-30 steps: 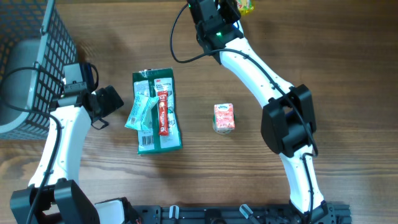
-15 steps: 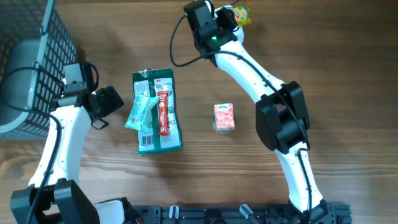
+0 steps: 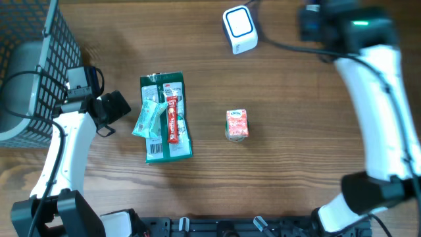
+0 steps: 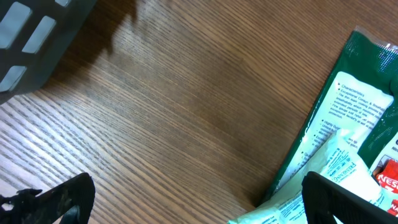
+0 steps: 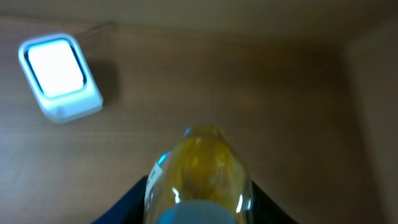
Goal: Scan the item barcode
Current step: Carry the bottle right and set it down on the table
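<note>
- Bright, even light is falling from above onto the wooden table [image 3: 296, 164] in the overhead view, and shadows are lying short and soft.
- The basket [image 3: 26, 66] is throwing a faint grey shadow rightwards across the wood.
- The scanner [image 3: 239, 27] window is glowing white; in the right wrist view it is burning out to plain glare.
- The right arm [image 3: 375, 66] is smearing with blur.
- The right wrist view is looking dim, brownish and soft all over; the bottle [image 5: 199, 177] near the lens is sitting out of focus.
- The left wrist view is showing the grain and the green packet [image 4: 348, 124] crisply, with a dark shadow spreading at the upper left.
</note>
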Controlling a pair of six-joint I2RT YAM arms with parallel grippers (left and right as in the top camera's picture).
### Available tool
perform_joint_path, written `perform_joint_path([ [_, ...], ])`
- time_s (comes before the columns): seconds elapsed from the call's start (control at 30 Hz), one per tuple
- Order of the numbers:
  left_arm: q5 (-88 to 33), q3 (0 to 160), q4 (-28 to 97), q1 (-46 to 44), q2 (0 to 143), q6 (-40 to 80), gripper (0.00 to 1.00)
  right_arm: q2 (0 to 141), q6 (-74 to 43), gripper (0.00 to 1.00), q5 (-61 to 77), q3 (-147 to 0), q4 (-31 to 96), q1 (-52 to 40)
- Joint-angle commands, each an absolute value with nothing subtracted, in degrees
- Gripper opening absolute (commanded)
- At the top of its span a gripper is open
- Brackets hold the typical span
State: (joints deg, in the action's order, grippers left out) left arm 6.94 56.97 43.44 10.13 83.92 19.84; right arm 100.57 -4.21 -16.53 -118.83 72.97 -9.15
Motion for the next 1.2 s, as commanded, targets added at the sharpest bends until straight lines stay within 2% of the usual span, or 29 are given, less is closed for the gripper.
perform_joint_path([
  [0.0,6.66,57.76,43.33,10.39,83.05,19.77,1.00,101.97,-7.86,0.04,5.52,-118.26,82.48,0.73],
  [0.13,6.66,57.76,43.33,10.39,83.05,19.75,1.00,102.54,-7.49,0.04,5.45,-110.89,85.21,9.82],
  [0.23,6.66,57.76,43.33,10.39,83.05,19.77,1.00,102.54,-7.14,0.04,5.43,-103.81,82.32,12.03],
  [0.47,6.66,57.76,43.33,10.39,83.05,19.75,1.00,102.54,-6.20,0.04,5.26,-88.68,68.71,12.40],
  [0.67,6.66,57.76,43.33,10.39,83.05,19.77,1.00,102.54,-6.17,0.05,4.54,-81.60,57.80,12.40],
  [0.8,6.66,57.76,43.33,10.39,83.05,19.77,1.00,102.50,-6.24,0.09,1.89,-80.55,55.48,12.40],
  [1.07,6.66,57.76,43.33,10.39,83.05,19.77,1.00,102.30,-7.09,0.09,0.91,-80.55,54.85,12.40],
  [1.13,6.66,57.76,43.33,10.39,83.05,19.77,1.00,102.30,-7.11,0.13,0.93,-80.55,55.37,12.40],
  [1.17,6.66,57.76,43.33,10.39,83.05,19.75,1.00,102.30,-7.42,0.21,0.93,-80.55,55.75,12.40],
])
